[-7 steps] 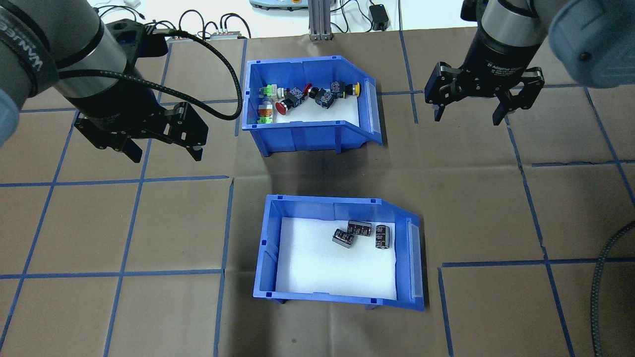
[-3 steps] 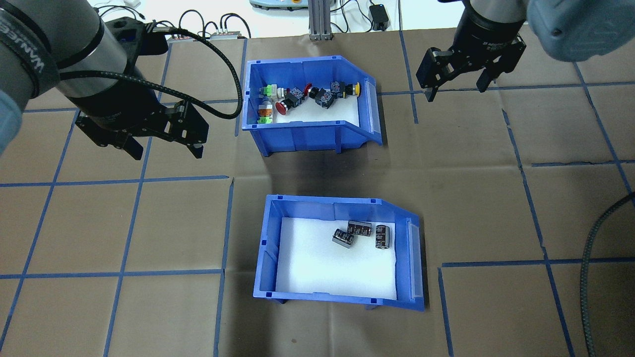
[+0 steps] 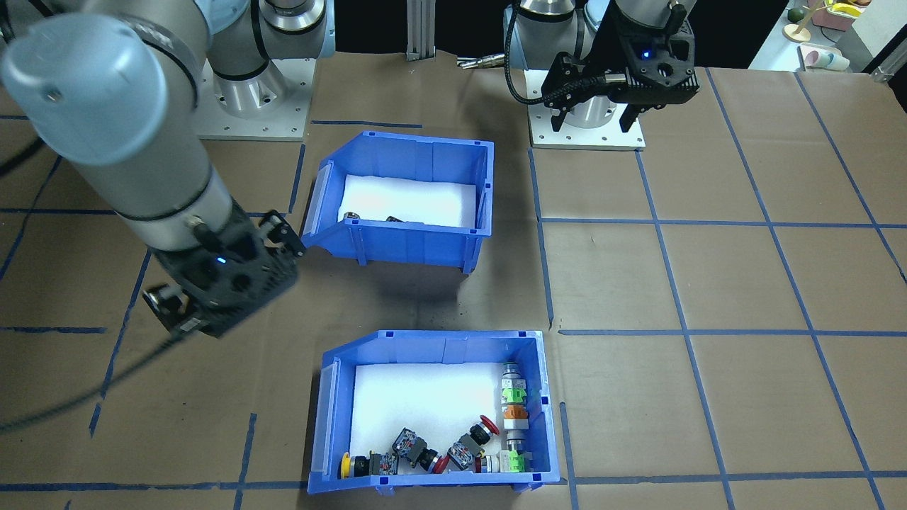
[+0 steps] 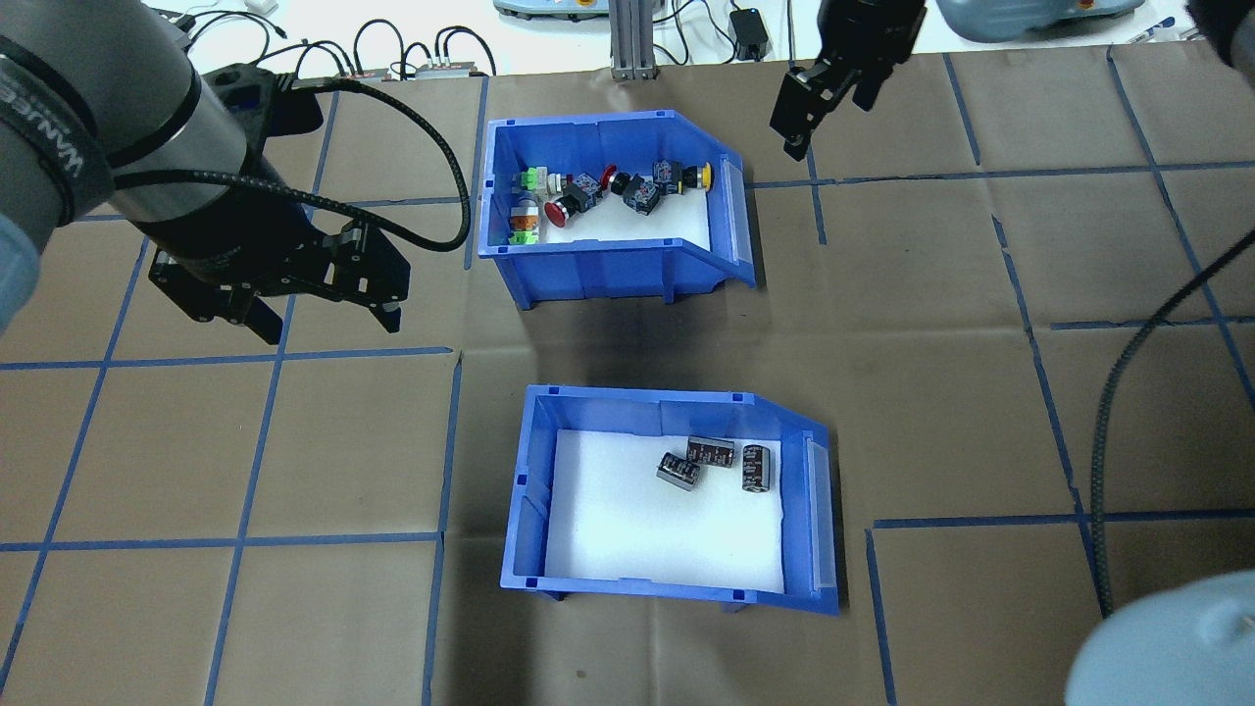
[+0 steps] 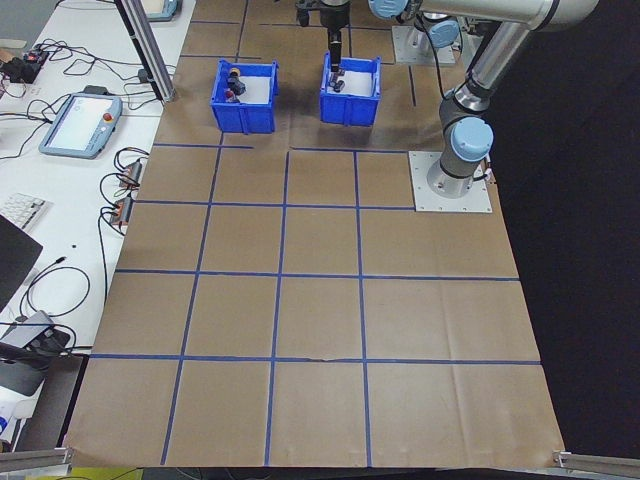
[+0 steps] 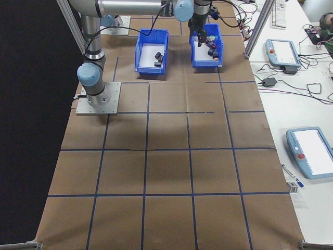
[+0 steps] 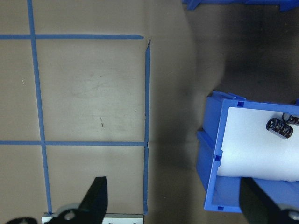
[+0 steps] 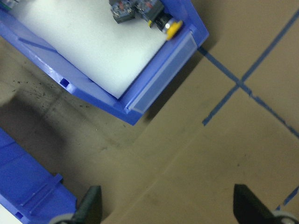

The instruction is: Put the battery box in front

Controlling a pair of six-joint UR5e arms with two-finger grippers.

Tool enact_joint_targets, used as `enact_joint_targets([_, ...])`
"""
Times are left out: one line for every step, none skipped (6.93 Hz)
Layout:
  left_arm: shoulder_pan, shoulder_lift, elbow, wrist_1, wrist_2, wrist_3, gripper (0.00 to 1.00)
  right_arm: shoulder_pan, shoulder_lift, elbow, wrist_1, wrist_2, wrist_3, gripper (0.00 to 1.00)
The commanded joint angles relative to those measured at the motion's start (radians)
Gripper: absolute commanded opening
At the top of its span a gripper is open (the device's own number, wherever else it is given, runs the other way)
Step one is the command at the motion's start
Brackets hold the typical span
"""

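the right arm has swung across the far side of the bench (image 4: 961, 373) within the last second: its right gripper (image 4: 819, 93), which hung beyond the far bin's open end, now sits near the far bin's open corner, turned edge-on, jaws spread and holding nothing. the left gripper (image 4: 314, 304) has barely shifted and hovers over bare paper, jaws apart and empty, well apart from both bins. neither has touched anything yet, so the move looks like early positioning; the task is not begun in any physical sense.

the battery box (image 4: 529, 490) rests in the overhead view's lower middle, on the robot's side of the bench, its open end toward the robot's right, with the switch bin (image 4: 598, 270) beyond it.

counted from largest down: two arms, two grippers, two blue bins. the battery box holds three dark cylinders (image 4: 721, 461) clustered near its open end. the switch bin holds a jumble of coloured push-buttons (image 4: 608, 191), too tangled to count surely.
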Motion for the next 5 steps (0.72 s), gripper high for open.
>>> enact_joint_targets([-0.008,0.081,-0.163,0.006,-0.007,-0.499,1.0,0.109,0.178,-0.224,0.006,-0.006,-0.152,1.0])
enact_joint_targets([-0.014,0.124,-0.246,0.006,-0.038,-0.711,1.0,0.167,0.213,-0.267,0.012,0.005,-0.239,1.0])
enact_joint_targets([-0.017,0.169,-0.325,0.006,-0.147,-0.918,1.0,0.225,0.227,-0.258,0.017,0.006,-0.289,1.0])
enact_joint_targets([-0.023,0.184,-0.38,0.013,-0.198,-1.087,1.0,0.3,0.232,-0.251,0.017,0.002,-0.3,1.0])
enact_joint_targets([-0.056,0.183,-0.399,0.03,-0.274,-1.162,1.0,0.333,0.249,-0.241,0.019,-0.003,-0.312,1.0])
